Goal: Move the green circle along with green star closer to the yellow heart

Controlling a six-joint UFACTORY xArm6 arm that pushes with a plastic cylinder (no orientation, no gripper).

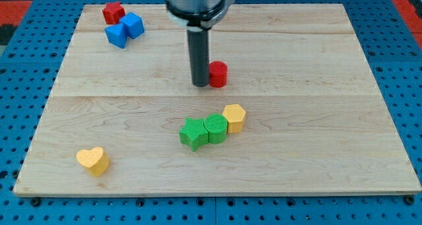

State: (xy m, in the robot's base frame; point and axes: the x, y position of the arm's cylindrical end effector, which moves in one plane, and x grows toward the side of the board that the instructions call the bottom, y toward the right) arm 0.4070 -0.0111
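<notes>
The green circle (215,128) sits near the board's middle, touching the green star (194,133) on its left and a yellow hexagon (234,117) on its right. The yellow heart (93,160) lies at the view's bottom left, far from the green pair. My tip (200,84) rests on the board above the green blocks, right beside a red cylinder (218,74) on its right, apart from the green circle.
A red block (113,13) and two blue blocks (132,24) (117,35) cluster at the view's top left. The wooden board (316,152) lies on a blue pegboard table.
</notes>
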